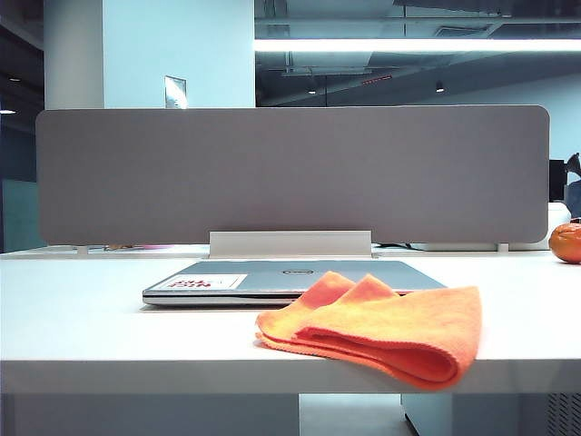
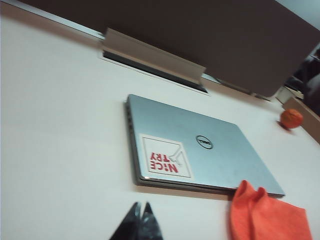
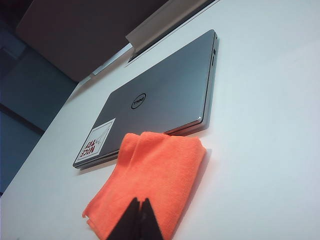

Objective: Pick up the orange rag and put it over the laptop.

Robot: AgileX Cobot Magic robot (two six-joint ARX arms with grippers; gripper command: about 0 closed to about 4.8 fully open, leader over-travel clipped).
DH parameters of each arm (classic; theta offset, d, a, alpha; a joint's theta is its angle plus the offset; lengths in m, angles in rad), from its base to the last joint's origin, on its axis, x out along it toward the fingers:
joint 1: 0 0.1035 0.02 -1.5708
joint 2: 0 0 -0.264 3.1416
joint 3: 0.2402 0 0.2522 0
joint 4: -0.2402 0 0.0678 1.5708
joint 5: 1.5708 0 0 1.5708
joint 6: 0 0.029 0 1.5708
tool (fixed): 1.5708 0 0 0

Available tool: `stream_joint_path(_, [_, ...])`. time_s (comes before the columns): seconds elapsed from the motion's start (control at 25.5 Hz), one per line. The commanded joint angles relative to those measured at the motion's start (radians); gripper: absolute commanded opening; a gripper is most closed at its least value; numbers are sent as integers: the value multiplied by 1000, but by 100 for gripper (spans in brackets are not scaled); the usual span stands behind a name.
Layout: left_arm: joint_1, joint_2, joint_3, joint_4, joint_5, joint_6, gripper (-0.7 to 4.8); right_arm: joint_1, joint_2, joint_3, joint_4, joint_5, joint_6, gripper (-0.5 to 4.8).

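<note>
Nearest the exterior camera, the orange rag (image 1: 381, 329) is seen folded loosely on the white table (image 1: 109, 327), its back corners lapping the front edge of the closed laptop (image 1: 300, 277); a grey partition (image 1: 290, 173) stands behind, and an orange fruit (image 1: 566, 242) sits far to the right. Neither arm is shown in this view. In the left wrist view, the left gripper (image 2: 139, 206) is seen with its jaws pressed together and empty, hovering above bare table short of the laptop (image 2: 200, 150), with the rag (image 2: 267, 217) off to one side and the fruit (image 2: 291, 118) well apart. In the right wrist view, the right gripper (image 3: 139, 201) is likewise seen with its jaws closed on nothing, poised above the rag (image 3: 150, 180), which overlaps the laptop's (image 3: 160, 100) near edge. The rag is judged light, limp and fuzzy, so it should be pinched easily but will droop and unfold when lifted; a raised fold or upper corner is judged the best hold, so that the cloth can be spread over the lid.
</note>
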Motion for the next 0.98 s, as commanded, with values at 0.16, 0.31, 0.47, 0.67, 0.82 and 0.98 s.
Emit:
stream_joint_path(0.16, [2,157,103,9,98,2,-6,-1,0,-3,12,-5,0,-5])
stream_joint_path(0.31, [2,275,173,10,145,8,-6,-1,0,-3,12,-5,0,-5])
stream_joint_path(0.47, [1,406,245,10,192,8,-6,-1,0,-3,12,-5,0,-5])
stream_joint_path(0.67, [-4,665,396,9,250,8,-6,-1,-1,-3,12,-5,0,-5])
stream_joint_path(0.82, [-42,774,459,9,249,10,-6,-1,-1,-3,12,-1,-1,-5])
stream_joint_path(0.98, [-114,883,509,9,245,64,-6,-1,-1,-3,12,0,-2,-5])
